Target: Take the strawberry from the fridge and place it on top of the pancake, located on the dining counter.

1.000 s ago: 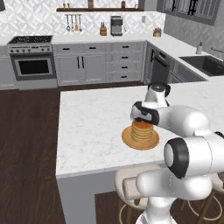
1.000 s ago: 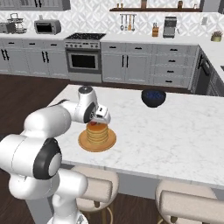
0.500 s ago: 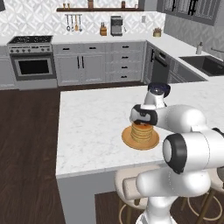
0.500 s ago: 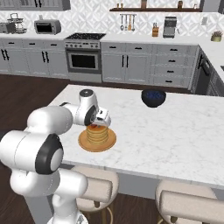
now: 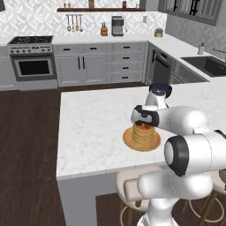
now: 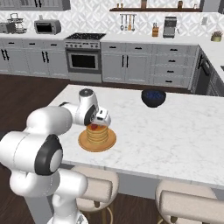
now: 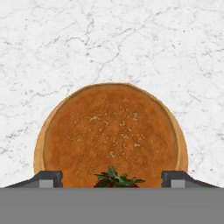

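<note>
Task looks nearly done: strawberry (image 7: 114,179) sits on top of the pancake (image 7: 111,131) stack, on its orange-tan plate (image 6: 97,143) on the dining counter (image 6: 175,135). Gripper (image 7: 111,178) hangs just over the stack, fingers (image 7: 48,178) spread wide on either side of the berry, not pinching it. Left to do, probably: lift clear. Versus the earlier frames: arm pose over the plate is much the same, and the jaws have parted.

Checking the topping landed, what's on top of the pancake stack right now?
A strawberry sits on the pancakes, between the open tool tips. Its red body is mostly cut off; the plate beneath is largely covered.
</note>
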You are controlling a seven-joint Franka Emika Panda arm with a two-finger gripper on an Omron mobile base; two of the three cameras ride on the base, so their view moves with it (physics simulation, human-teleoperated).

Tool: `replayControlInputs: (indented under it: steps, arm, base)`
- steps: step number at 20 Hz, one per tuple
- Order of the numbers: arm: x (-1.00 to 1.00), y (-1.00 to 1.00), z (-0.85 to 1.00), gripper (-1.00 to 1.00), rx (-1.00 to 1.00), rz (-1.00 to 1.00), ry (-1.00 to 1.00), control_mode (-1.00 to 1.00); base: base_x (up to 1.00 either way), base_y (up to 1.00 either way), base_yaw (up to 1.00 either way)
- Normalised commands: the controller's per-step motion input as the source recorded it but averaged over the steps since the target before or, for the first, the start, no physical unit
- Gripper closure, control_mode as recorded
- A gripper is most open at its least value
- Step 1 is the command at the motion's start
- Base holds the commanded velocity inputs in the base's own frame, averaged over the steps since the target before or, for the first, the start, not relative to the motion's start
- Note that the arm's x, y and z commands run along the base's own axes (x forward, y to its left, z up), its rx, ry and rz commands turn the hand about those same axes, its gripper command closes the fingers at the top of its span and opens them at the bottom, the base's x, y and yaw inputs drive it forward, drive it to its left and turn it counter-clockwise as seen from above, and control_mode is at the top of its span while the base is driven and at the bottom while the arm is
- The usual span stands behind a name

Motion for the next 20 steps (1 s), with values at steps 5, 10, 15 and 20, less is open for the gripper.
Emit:
replayControlInputs:
  steps: [5,10,15,20]
  arm:
    - [-0.02,0.0,0.55,-1.0,0.0,0.0,-0.06,-1.0]
    - [-0.24,0.0,0.7,-1.0,0.0,0.0,-0.08,-1.0]
    - [-0.88,0.0,0.67,-1.0,0.0,0.0,-0.13,-1.0]
    - [-1.0,0.0,0.75,-1.0,0.0,0.0,-0.17,-1.0]
  base:
    - [0.0,0.0,0.0]
    - [0.0,0.0,0.0]
    - [0.0,0.0,0.0]
    - [0.0,0.0,0.0]
